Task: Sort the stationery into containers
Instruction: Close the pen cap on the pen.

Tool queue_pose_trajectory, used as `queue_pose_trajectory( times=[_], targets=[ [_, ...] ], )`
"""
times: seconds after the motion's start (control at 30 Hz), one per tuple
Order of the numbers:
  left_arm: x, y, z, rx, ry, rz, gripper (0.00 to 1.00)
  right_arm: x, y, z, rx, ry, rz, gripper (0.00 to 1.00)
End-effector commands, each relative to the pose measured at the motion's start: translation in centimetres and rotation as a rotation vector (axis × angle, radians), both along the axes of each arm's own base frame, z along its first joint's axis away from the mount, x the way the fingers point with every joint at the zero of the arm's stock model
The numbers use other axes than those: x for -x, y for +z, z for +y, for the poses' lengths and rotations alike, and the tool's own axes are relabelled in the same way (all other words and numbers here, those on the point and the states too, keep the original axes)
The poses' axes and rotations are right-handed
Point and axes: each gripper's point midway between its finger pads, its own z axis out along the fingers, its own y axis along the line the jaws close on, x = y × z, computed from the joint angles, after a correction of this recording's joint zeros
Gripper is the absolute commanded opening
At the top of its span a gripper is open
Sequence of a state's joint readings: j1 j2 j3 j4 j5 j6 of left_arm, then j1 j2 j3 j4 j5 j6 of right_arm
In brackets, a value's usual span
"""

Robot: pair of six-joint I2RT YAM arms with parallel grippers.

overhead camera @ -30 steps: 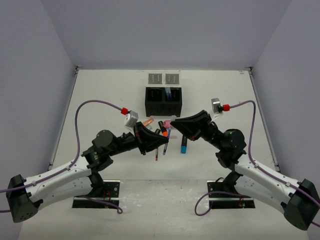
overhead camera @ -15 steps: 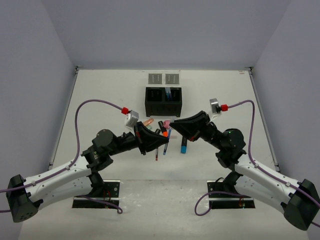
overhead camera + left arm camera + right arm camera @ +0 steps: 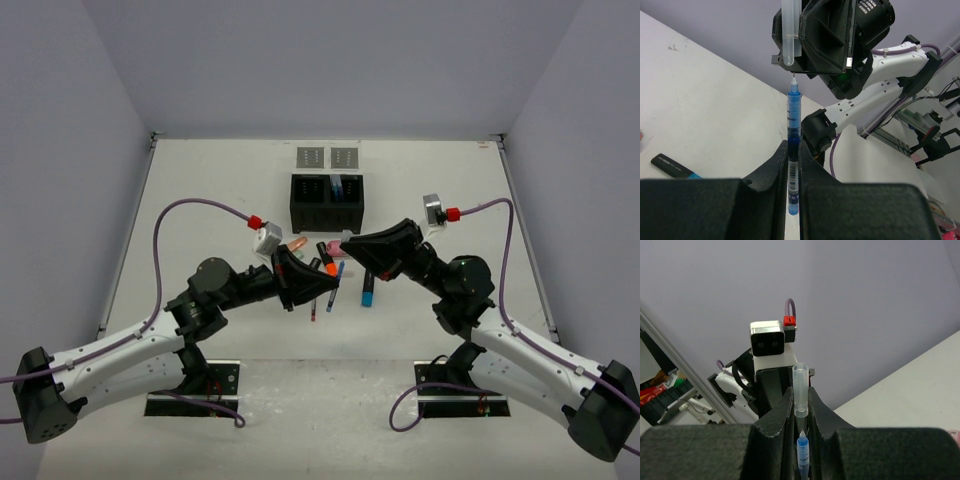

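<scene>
Top external view: the left claw (image 3: 331, 283) sits just left of centre, high over the bench (image 3: 200, 180), pointing toward the right claw (image 3: 345, 242), which faces it from the upper right, the two nearly nose to nose. The left claw is closed on a blue pen (image 3: 793, 150); in the left wrist view the pen stands up the middle of the frame between the dark fingers, its fine tip at the top. On the bench around the claws lie a red pen (image 3: 313, 306) at the lower left of the cluster, a salmon highlighter (image 3: 297, 243) above it, an orange highlighter (image 3: 328, 264), a pink highlighter (image 3: 335, 246) and, further right, a blue highlighter (image 3: 367, 290). Behind them, in the upper middle, stands the black box (image 3: 327, 215) with something blue in its right compartment, and beyond it the two grey trays (image 3: 327, 157) lie side by side. The right claw is clamped on a clear cap (image 3: 800, 390), held upright between its fingers in the right wrist view; its open mouth faces the pen tip, which is lined up just short of it, with a small gap visible from the left wrist.
</scene>
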State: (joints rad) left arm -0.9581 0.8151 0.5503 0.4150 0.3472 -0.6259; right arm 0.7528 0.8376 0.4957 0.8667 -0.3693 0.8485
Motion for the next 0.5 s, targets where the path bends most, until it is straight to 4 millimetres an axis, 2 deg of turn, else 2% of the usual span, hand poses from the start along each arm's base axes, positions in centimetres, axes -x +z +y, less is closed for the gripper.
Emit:
queue_pose_trajectory(
  times=[0.0, 0.47],
  targets=[
    [-0.1, 2.6, 0.5, 0.031, 0.021, -0.077, 0.0, 0.8, 1.2, 0.0, -0.006, 0.017, -0.059, 0.0],
    [-1.1, 3.1, 0.8, 0.014, 0.083, -0.082, 0.0, 1.5, 0.6, 0.4, 0.026, 0.059, -0.088, 0.0]
  ],
)
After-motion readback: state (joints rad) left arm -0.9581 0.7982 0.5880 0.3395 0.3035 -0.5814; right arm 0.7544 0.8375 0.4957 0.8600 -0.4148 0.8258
